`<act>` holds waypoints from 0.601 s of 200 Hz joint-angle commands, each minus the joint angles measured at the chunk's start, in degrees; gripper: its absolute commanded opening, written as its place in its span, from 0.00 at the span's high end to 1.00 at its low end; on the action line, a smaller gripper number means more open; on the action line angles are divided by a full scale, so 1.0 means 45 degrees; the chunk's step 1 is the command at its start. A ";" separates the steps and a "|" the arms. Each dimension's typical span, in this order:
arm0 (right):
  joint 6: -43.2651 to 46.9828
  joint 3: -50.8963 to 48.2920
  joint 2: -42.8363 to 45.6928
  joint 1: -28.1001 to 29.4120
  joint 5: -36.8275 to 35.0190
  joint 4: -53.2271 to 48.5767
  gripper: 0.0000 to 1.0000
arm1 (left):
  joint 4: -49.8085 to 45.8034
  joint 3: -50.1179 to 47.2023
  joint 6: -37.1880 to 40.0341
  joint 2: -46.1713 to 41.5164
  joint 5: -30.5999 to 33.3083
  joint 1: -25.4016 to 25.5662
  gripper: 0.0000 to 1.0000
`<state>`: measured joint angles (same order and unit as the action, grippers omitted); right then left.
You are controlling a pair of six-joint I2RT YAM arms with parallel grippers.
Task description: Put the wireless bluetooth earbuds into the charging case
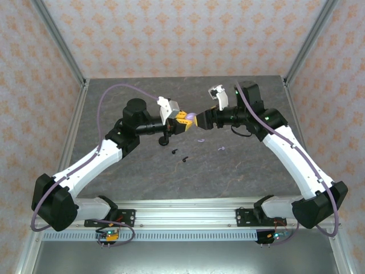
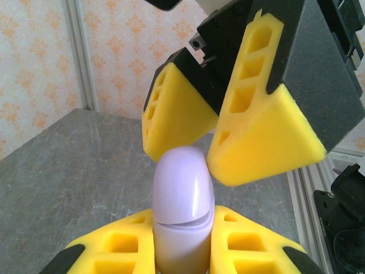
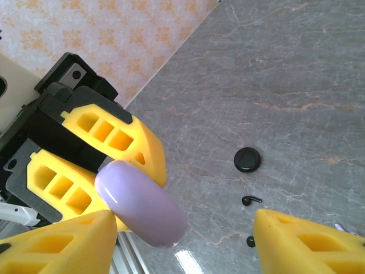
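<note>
The left white-and-black jointed arm (image 1: 85, 165) rises from its base with the elbow bent and the forearm angled in toward the middle. Its left tool (image 1: 181, 119), black-bodied with yellow wedge-shaped fingers, is clamped on a pale lavender rounded charging case (image 2: 183, 194), whose end juts out past the fingertips. The right white-and-black jointed arm (image 1: 296, 160) mirrors this pose, its wrist pointing left. The right tool (image 1: 201, 120) faces the left one nose to nose, its jaws spread wide on either side of the case's free end.
</note>
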<state>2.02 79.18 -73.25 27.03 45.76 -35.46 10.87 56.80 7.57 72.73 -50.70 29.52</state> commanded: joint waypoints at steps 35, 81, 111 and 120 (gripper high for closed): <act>-0.0496 0.0395 -0.0035 0.0050 -0.1653 0.0464 0.36 | 0.0396 -0.0106 0.0094 -0.0379 -0.0785 0.0257 0.91; -0.0899 0.0266 0.0170 0.0055 -0.2425 0.0705 0.36 | 0.0509 -0.0383 -0.0194 -0.0372 -0.0071 0.0254 0.91; -0.1484 0.0068 0.0504 0.0061 -0.4748 0.0613 0.36 | 0.0681 -0.0659 -0.0757 -0.0306 0.0943 0.0257 0.91; -0.1679 -0.0066 0.0569 0.0050 -0.5575 0.0427 0.35 | 0.0934 -0.0881 -0.0994 -0.0325 0.1067 0.0257 0.91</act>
<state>-2.50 79.61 -73.14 27.22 32.08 -34.11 11.35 54.68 5.91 72.62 -48.97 30.30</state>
